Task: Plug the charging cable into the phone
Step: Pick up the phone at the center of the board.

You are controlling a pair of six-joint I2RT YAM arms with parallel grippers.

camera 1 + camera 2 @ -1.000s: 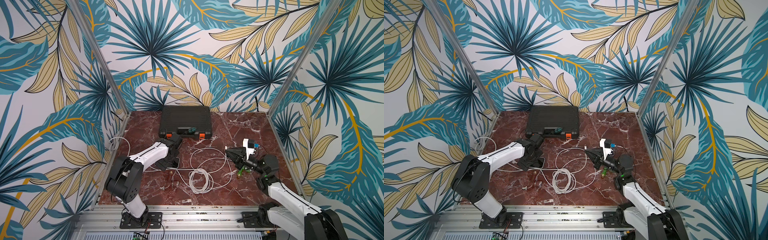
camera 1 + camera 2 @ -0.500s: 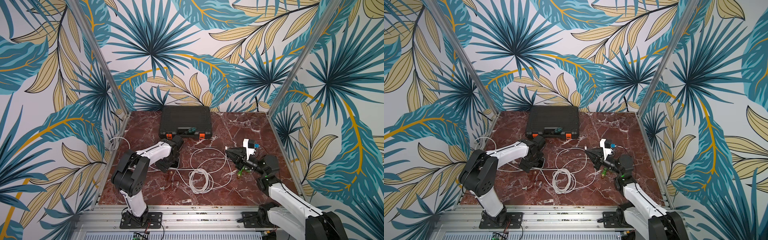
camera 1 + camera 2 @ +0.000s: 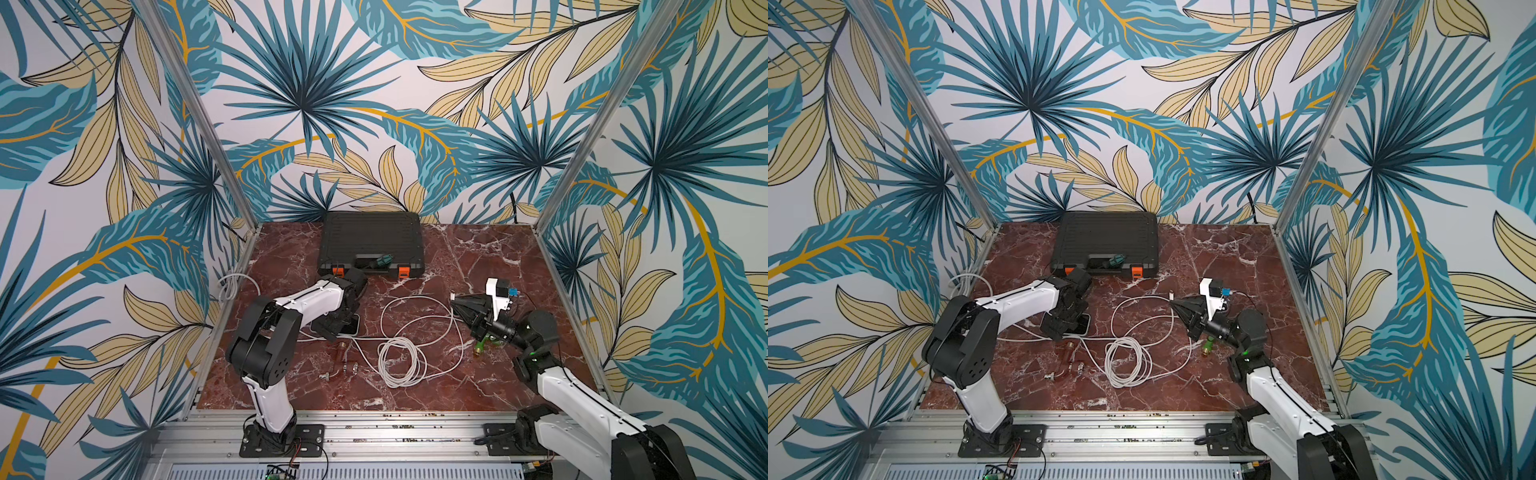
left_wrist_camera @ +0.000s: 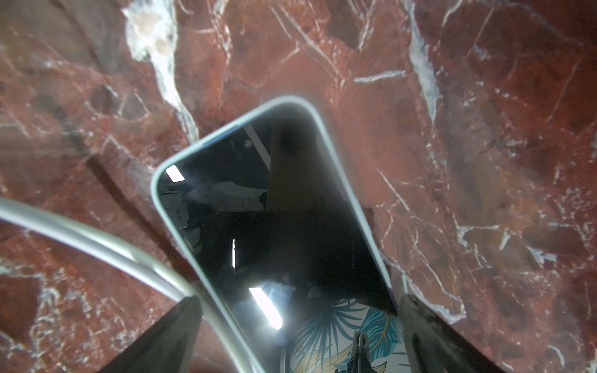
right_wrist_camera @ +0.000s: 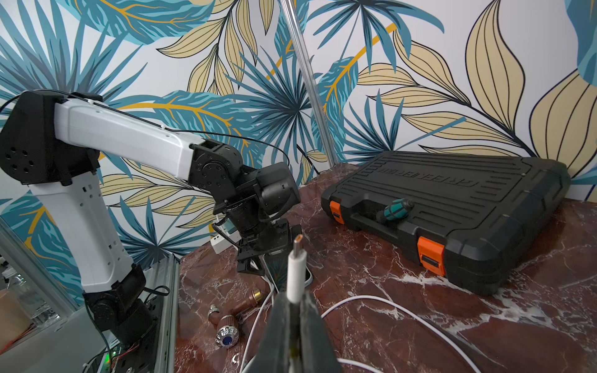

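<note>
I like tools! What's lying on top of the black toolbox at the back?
A screwdriver with a teal-and-black handle lies by the carry handle of the tool case. Its shaft is hidden. The case is shut, so whatever is inside cannot be seen.

Open room lies between the plug (image 5: 296,264) and the phone (image 4: 274,219), only flat cable loops (image 3: 383,359) on the marble (image 3: 478,257) beneath, but the left gripper (image 4: 298,302) straddles the phone.
</note>
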